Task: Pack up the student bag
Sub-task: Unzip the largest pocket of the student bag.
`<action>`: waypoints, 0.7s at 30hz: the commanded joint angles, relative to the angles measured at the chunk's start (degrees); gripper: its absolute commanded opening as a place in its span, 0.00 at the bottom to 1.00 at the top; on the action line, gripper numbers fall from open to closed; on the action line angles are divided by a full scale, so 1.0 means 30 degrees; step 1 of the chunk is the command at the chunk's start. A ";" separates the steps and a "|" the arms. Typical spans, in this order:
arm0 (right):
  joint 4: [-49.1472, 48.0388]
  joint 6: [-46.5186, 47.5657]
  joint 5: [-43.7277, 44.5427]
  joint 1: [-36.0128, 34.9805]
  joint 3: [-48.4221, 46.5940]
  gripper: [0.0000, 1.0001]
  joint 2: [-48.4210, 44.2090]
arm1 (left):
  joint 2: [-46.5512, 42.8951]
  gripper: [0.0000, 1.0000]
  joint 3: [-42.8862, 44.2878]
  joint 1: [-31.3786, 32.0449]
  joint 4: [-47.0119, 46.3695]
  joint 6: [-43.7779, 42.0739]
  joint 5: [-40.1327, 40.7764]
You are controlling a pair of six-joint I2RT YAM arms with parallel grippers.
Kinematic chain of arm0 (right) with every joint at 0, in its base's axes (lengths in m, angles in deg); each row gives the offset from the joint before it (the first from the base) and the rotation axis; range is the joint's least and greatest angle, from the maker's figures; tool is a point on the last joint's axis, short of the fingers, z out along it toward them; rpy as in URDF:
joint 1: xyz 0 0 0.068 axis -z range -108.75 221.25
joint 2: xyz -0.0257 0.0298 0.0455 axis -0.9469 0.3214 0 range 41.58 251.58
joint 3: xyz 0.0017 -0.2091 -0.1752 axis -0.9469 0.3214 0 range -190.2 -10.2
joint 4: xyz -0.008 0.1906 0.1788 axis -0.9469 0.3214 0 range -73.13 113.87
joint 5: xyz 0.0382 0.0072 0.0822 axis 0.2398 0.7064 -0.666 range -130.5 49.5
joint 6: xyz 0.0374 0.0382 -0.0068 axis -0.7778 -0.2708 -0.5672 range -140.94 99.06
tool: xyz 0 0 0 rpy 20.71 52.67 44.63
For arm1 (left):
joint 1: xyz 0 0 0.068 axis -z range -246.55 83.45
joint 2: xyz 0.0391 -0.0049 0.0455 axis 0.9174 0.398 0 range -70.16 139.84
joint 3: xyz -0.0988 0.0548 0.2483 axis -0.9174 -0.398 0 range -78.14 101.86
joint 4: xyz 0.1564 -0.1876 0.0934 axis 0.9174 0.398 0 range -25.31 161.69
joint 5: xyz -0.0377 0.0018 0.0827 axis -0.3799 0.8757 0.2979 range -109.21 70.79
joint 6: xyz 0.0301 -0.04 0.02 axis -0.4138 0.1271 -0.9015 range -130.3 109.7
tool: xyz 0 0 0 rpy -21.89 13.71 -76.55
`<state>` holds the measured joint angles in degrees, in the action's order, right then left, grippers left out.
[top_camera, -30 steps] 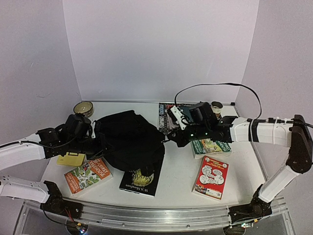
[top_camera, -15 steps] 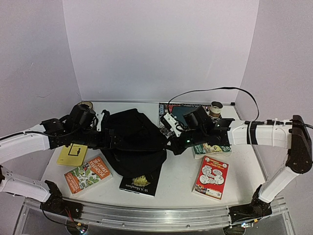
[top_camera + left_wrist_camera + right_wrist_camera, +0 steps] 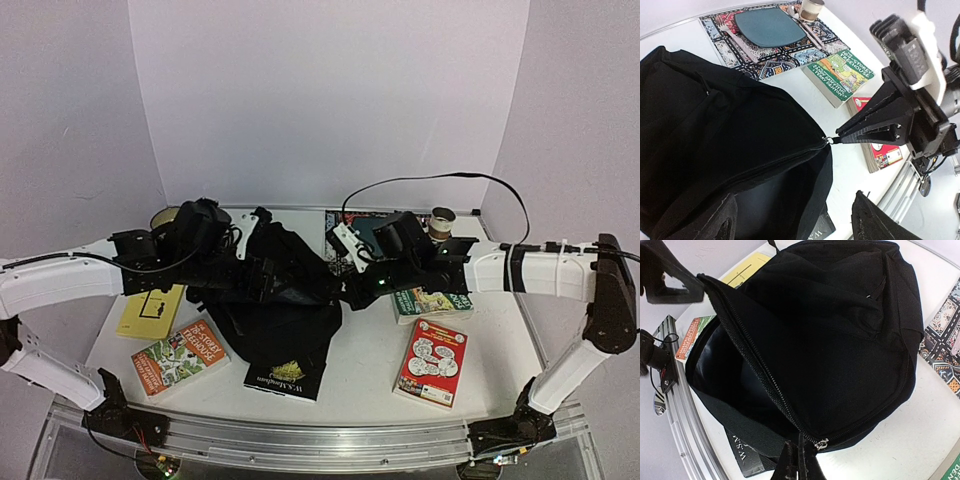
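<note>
The student bag (image 3: 290,310), a soft black backpack, lies mid-table with its main zipper partly undone and its dark inside showing (image 3: 725,375). My right gripper (image 3: 800,465) is shut on the zipper pull (image 3: 821,443) at the bag's right end, also seen in the left wrist view (image 3: 830,140). My left gripper (image 3: 797,222) hangs open over the bag's mouth. One of its fingers (image 3: 720,220) is at the opening's rim and the other (image 3: 875,220) is outside over the table. Nothing sits between them.
Around the bag lie a yellow book (image 3: 150,312), an orange-green book (image 3: 180,358), a black book (image 3: 288,375) partly under the bag, a red book (image 3: 432,362) and a green book (image 3: 430,300). A placemat with a plate (image 3: 770,27), a cup (image 3: 442,220) and a bowl (image 3: 165,215) stand at the back.
My left gripper went from shut at the bag's left side to open, moving right over the bag. The bag's mouth now gapes wider. The right gripper kept its hold, shifting slightly left.
</note>
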<state>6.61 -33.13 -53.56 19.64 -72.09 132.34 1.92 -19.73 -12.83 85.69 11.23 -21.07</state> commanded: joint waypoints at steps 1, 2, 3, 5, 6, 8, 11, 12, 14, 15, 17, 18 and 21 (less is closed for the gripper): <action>-0.0135 -0.0293 -0.0326 -0.0159 -0.0960 0.00 0.0057 | 0.1391 0.82 0.0565 0.0414 -0.0726 0.1913 0.1618; -0.0152 -0.0275 -0.0307 -0.0169 -0.0962 0.00 0.0077 | 0.1615 0.84 0.0494 0.0424 -0.0731 0.2896 0.1941; -0.0153 -0.0242 -0.0275 -0.0172 -0.0962 0.00 0.0087 | 0.1737 0.86 0.0348 0.0411 -0.0794 0.4209 0.2055; -0.0154 -0.0201 -0.0273 -0.0183 -0.0947 0.00 0.0139 | 0.1885 0.88 0.0076 0.0499 -0.1005 0.6316 0.1670; -0.0154 -0.0188 -0.0310 -0.0187 -0.0934 0.00 0.0168 | 0.1921 0.88 -0.0008 0.0669 -0.1154 0.6788 0.1495; -0.0178 -0.0184 -0.0457 -0.0206 -0.0952 0.00 0.0240 | 0.2042 0.88 0.0060 0.1289 -0.1274 0.6592 0.1370; -0.0277 -0.0194 -0.0626 -0.0283 -0.1069 0.00 0.0435 | 0.2565 0.88 0.0300 0.1816 -0.1350 0.5432 0.1133; -0.0305 -0.0206 -0.0676 -0.0329 -0.1116 0.00 0.0499 | 0.2885 0.88 0.0375 0.1983 -0.1421 0.4957 0.1096; -0.0424 -0.0230 -0.0722 -0.0415 -0.1222 0.00 0.0601 | 0.3697 0.87 0.0514 0.2379 -0.1934 0.3738 0.0819; -0.0479 -0.0257 -0.0752 -0.0447 -0.1260 0.00 0.0638 | 0.4177 0.86 0.0571 0.2487 -0.2221 0.3226 0.0714; -0.0530 -0.0296 -0.0760 -0.0494 -0.1324 0.00 0.0690 | 0.5105 0.83 0.0891 0.2632 -0.2577 0.2227 -0.0109; -0.0534 -0.0306 -0.0759 -0.0501 -0.1342 0.00 0.0695 | 0.5530 0.81 0.1046 0.2670 -0.2783 0.1840 -0.0157; -0.0534 -0.0330 -0.0699 -0.0528 -0.1301 0.00 0.0597 | 0.6438 0.75 0.1364 0.2710 -0.3570 0.0818 -0.0121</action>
<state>6.32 -33.59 -54.48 18.52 -73.36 134.44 18.54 -19.24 -4.87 80.11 20.41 -20.18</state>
